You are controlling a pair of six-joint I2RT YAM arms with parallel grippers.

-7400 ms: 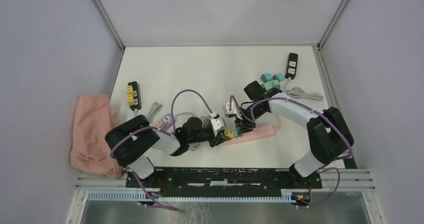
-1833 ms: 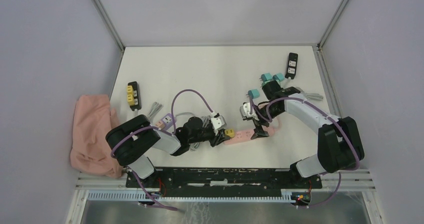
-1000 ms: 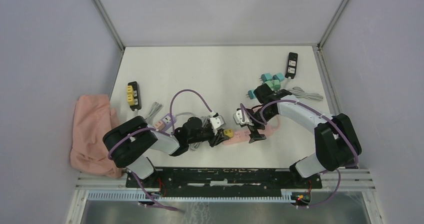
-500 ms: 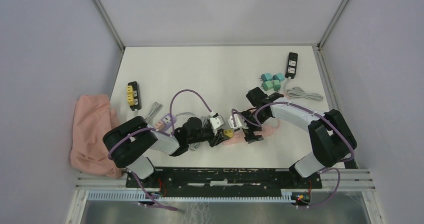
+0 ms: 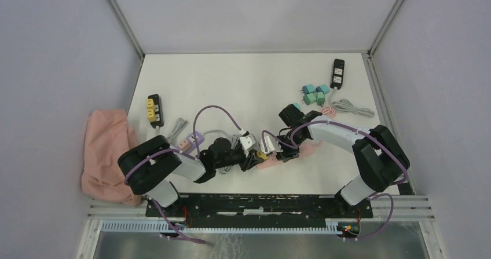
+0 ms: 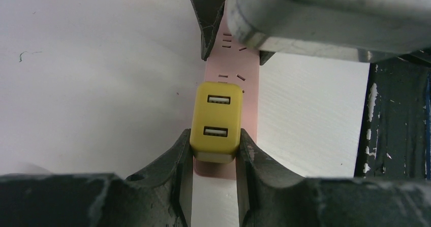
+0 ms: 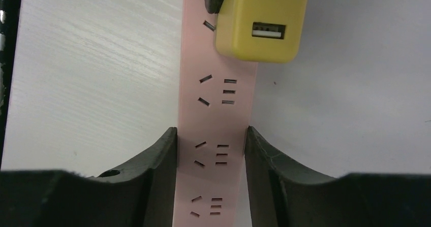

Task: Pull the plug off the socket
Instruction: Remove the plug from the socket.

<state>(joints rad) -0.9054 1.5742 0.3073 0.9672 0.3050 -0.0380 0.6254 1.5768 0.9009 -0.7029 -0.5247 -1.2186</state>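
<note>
A yellow USB plug (image 6: 215, 116) sits in the end of a pink power strip (image 7: 216, 115) lying on the white table. My left gripper (image 6: 214, 153) is shut on the yellow plug, one finger on each side. My right gripper (image 7: 212, 151) is shut on the pink strip a little further along, its fingers against both long edges. The plug also shows in the right wrist view (image 7: 260, 21) and in the top view (image 5: 262, 154), between the two grippers. The strip (image 5: 310, 149) runs right from there.
Several teal plugs (image 5: 314, 95) and a black power strip (image 5: 337, 74) lie at the back right with a grey cable (image 5: 350, 107). Another black strip with yellow plugs (image 5: 154, 108) lies at the left, a pink cloth (image 5: 107, 154) beyond the table's left edge. A lilac strip (image 5: 191, 140) sits near my left arm.
My right gripper moved down and closed on the pink strip. My left gripper stayed on the yellow plug.
</note>
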